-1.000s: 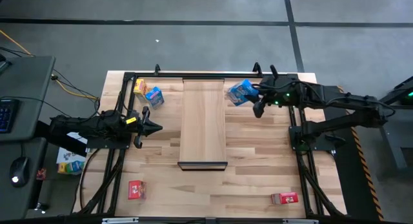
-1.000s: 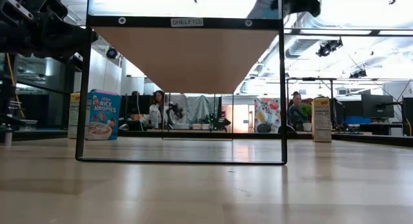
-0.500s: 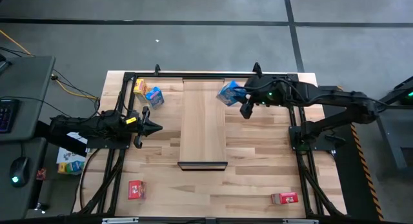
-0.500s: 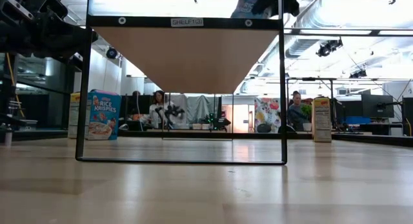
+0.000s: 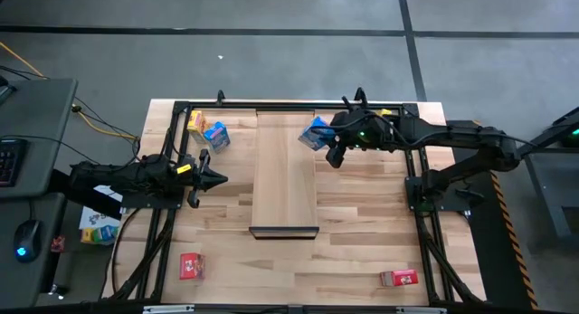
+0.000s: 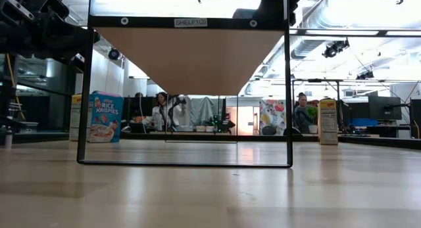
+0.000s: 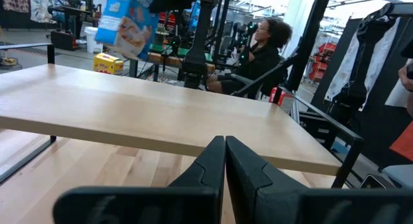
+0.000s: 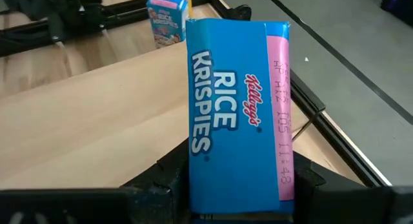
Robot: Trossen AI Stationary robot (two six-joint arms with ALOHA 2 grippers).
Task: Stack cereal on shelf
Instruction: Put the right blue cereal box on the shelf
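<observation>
The shelf (image 5: pixel 285 169) is a long pale plank on a black frame, with its dark lip (image 5: pixel 284 232) at the near end. My right gripper (image 5: pixel 326 137) is shut on a blue Rice Krispies box (image 8: pixel 239 101) above the plank's far right edge. The box also shows in the left wrist view (image 7: pixel 129 24). My left gripper (image 5: pixel 217 178) is shut and empty, left of the plank; its fingers (image 7: pixel 224 161) point at the plank's side. A blue box (image 5: pixel 215 135) and a yellow box (image 5: pixel 196 122) stand on the tabletop at the far left. My right gripper pinches the blue box between its two fingers (image 8: pixel 169 179) at the box's end nearest the wrist (image 8: pixel 239 185). The fingers come from the table's right, slanting down. The box reaches out beyond the fingers toward the left, tilted and lifted clear above the plank.
A red box (image 5: pixel 190 265) lies near the table's near left corner and another red box (image 5: pixel 399 278) near the near right corner. A yellow box (image 6: pixel 327 121) stands at the far right. The shelf's black frame posts (image 6: pixel 287 90) stand around the plank. People sit in the room beyond.
My right gripper has carried the blue box toward the table's left edge, from beside the shelf's far right corner to over the plank's right edge. The box stays lifted clear in the hold.
</observation>
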